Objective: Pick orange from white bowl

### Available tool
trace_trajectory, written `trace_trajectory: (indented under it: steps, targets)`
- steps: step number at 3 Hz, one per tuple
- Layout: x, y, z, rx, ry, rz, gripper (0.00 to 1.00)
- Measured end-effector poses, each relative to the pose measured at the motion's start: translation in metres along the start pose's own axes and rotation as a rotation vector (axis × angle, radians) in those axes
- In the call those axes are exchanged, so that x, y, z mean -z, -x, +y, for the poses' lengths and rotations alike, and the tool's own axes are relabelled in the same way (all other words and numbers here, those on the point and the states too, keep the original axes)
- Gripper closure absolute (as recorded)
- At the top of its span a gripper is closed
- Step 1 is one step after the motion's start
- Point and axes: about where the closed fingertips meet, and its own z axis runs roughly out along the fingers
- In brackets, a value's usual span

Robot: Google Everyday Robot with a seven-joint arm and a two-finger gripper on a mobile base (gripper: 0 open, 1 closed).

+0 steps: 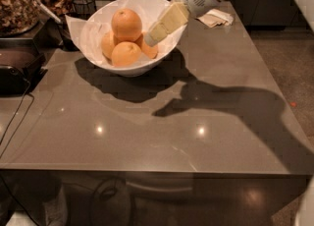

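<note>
The white bowl [93,33] stands at the back left of the grey table, lined with white paper. It holds several oranges. The orange [126,23], the largest, rests on top of the three smaller ones [125,54]. My gripper [150,38] reaches down from the upper right over the bowl's right rim. Its tip is just right of the top orange and in front of the right-hand small orange [151,51]. It holds nothing that I can see.
A glass jar of nuts [14,4] and a black appliance [17,68] stand at the left, with a cable [12,122] trailing off the table. A crumpled napkin [213,18] lies at the back right. The table's front edge [157,171] is near.
</note>
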Motion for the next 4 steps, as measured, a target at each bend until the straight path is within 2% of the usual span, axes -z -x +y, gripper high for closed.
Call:
trace_trajectory:
  steps: [1, 2, 3, 4]
  targets:
    - [-0.022, 0.027, -0.003, 0.049, 0.054, -0.009, 0.00]
    - [-0.022, 0.033, -0.003, 0.056, 0.053, -0.015, 0.00]
    - [-0.029, 0.031, -0.008, 0.039, 0.039, -0.041, 0.00]
    - [-0.042, 0.035, -0.026, 0.016, 0.007, -0.059, 0.00]
